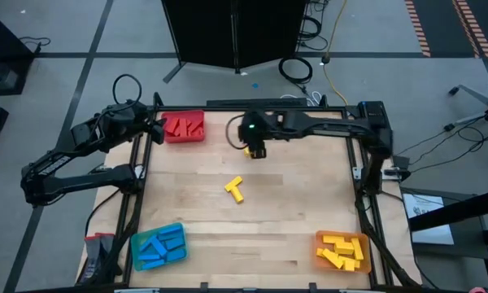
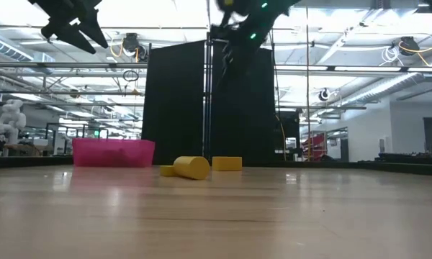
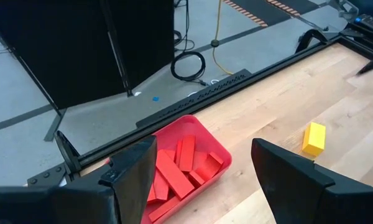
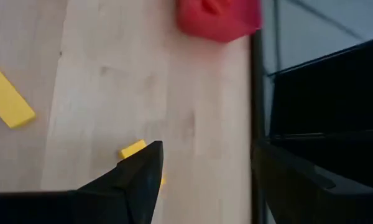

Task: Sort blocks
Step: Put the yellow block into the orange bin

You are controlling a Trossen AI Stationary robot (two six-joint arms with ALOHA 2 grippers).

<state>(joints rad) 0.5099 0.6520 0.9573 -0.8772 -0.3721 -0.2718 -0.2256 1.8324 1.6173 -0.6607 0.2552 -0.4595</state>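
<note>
Most of the sorting looks done: the red blocks lie in the red tray at the far left corner, the blue blocks fill the blue tray at the near left, and a heap of yellow blocks sits in the orange tray at the near right. What remains loose on the table is yellow: two blocks touching in a T shape near the middle, and one single block by the far edge, right under the right arm.

The right gripper hangs above that single block with its fingers apart and nothing between them. From the wrist view, the block peeks out beside one finger rather than sitting squarely in the gap. If the arm drops straight down, I would worry that the finger lands on top of the block or shoves it toward the frame rail, instead of straddling it. A grip on just a corner could also let it twist loose on the long carry to the orange tray.

The left gripper waits over the red tray, fingers spread and empty. It seems out of the way, though any swing inward would cross the right arm's path.

The T pair poses its own risk: grabbing one could drag its neighbour along.
</note>
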